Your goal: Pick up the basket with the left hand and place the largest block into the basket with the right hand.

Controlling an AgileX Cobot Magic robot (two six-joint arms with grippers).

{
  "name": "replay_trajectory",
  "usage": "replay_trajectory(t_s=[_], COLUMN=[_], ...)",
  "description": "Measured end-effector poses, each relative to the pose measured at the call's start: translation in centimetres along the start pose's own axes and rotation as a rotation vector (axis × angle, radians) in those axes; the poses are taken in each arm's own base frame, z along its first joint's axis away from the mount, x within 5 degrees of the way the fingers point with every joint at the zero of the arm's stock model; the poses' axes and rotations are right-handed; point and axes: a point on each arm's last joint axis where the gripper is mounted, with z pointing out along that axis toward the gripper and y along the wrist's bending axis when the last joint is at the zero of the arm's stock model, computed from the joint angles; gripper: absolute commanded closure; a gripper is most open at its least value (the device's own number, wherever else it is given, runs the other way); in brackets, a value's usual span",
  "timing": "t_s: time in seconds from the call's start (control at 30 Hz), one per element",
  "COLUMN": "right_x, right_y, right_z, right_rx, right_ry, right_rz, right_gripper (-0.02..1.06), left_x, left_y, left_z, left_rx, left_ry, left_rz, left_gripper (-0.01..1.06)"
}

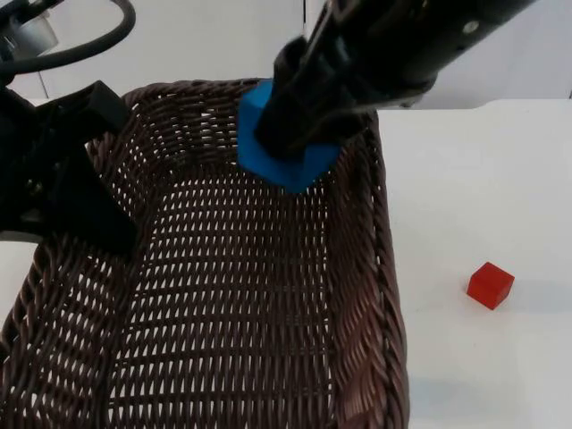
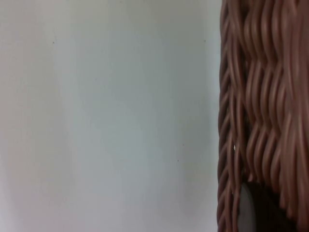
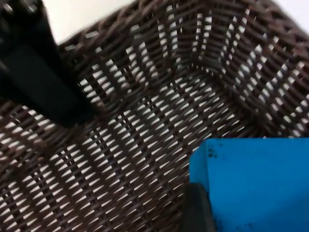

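Observation:
A dark brown wicker basket [image 1: 371, 295] is lifted close under the top camera. My left gripper [image 1: 80, 183] is shut on its left rim; the woven wall [image 2: 260, 116] runs right beside one of its fingertips [image 2: 245, 212]. Over the far end of the basket hangs the large blue block [image 1: 290, 168], with my right gripper [image 1: 302, 134] shut on it. In the right wrist view the blue block [image 3: 256, 183] sits above the basket's woven floor [image 3: 145, 121], next to a black fingertip [image 3: 195, 212]. The left gripper [image 3: 38, 82] appears there at the rim.
A small red cube [image 1: 490, 285] lies on the white table [image 1: 474, 179] to the right of the basket. The grey partition wall [image 1: 206, 36] stands behind the basket.

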Motion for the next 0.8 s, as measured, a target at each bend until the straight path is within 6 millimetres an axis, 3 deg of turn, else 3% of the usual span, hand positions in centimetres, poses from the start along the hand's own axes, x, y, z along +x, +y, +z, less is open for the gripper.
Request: replay_trajectory(t_s=[0.07, 0.13, 0.27, 0.3, 0.43, 0.67, 0.8], right_x=[0.1, 0.3, 0.4, 0.4, 0.2, 0.2, -0.4], right_y=[0.0, 0.0, 0.0, 0.0, -0.1, -0.1, -0.1], right_z=[0.4, 0.9, 1.1, 1.1, 1.0, 0.9, -0.9], right_rx=[-0.001, -0.003, -0.004, -0.004, -0.001, 0.001, 0.021], right_ry=[0.01, 0.024, 0.028, 0.028, 0.016, 0.009, -0.03], right_rz=[0.001, 0.002, 0.002, 0.002, 0.002, 0.002, -0.028], right_gripper=[1.02, 0.93, 0.6, 0.6, 0.29, 0.24, 0.24], left_x=[0.0, 0.0, 0.0, 0.0, 0.0, 0.0, 0.0], left_y=[0.0, 0.0, 0.0, 0.0, 0.0, 0.0, 0.0], left_z=[0.0, 0.0, 0.0, 0.0, 0.0, 0.0, 0.0], left_rx=[0.0, -0.001, -0.001, -0.001, -0.001, -0.005, -0.005], left_ry=[0.0, -0.002, -0.002, -0.002, -0.002, -0.002, -0.002], left_rz=[0.0, 0.0, 0.0, 0.0, -0.002, 0.001, 0.001], left_gripper=[1.05, 1.05, 1.05, 1.05, 1.05, 1.05, 1.05])
